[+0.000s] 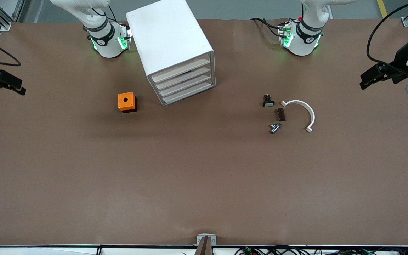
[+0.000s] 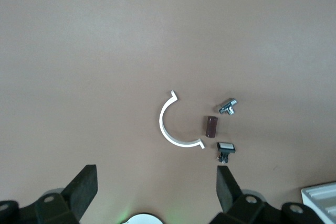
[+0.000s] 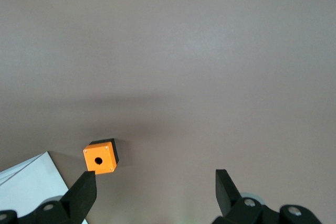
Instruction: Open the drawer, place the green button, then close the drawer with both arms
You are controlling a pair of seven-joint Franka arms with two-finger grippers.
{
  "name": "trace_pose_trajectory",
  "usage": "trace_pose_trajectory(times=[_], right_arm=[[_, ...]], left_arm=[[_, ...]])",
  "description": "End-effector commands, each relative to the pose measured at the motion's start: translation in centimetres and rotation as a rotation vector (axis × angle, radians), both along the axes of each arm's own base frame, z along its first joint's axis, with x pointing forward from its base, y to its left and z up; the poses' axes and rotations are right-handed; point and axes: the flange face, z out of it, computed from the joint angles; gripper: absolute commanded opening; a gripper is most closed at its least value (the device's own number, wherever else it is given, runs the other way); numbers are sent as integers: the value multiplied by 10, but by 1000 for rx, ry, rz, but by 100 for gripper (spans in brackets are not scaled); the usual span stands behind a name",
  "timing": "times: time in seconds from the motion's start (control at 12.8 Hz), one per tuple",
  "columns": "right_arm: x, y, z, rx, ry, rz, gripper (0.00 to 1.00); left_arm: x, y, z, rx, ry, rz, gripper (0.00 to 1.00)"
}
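The white cabinet (image 1: 170,39) stands between the two arm bases, and its four drawers (image 1: 184,79) all look pushed in. A corner of it shows in the left wrist view (image 2: 321,196) and in the right wrist view (image 3: 26,184). No green-capped button shows in any view. My left gripper (image 1: 365,82) is open and empty, up in the air at the left arm's end of the table; its own view (image 2: 157,184) shows the fingers wide apart. My right gripper (image 1: 20,88) is open and empty at the right arm's end, its fingers wide apart in its own view (image 3: 156,187).
An orange cube with a hole (image 1: 126,102) sits beside the cabinet, toward the right arm's end. Toward the left arm's end lie a black switch with a white face (image 1: 268,101), a brown block (image 1: 281,114), a small metal part (image 1: 274,127) and a white half ring (image 1: 305,111).
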Motion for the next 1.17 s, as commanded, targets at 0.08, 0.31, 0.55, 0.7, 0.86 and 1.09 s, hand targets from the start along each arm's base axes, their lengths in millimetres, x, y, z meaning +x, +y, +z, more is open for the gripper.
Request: trace_pose_trajectory(times=[0.08, 0.31, 0.55, 0.7, 0.86, 1.09], right_arm=[[-12, 22, 14, -13, -51, 46, 100], [-10, 23, 15, -13, -52, 50, 100], [-9, 19, 15, -10, -61, 41, 100], [-9, 15, 15, -7, -61, 21, 100], [-11, 7, 15, 15, -55, -7, 100], [-13, 0, 14, 42, -52, -26, 100]], left_arm=[[-16, -3, 7, -15, -5, -37, 100], [-13, 0, 6, -35, -2, -33, 100], [-11, 5, 5, -38, 2, -82, 100], [-9, 3, 9, -37, -7, -87, 100], [-3, 5, 14, -35, -20, -78, 100], [-4, 6, 13, -24, 0, -75, 100]])
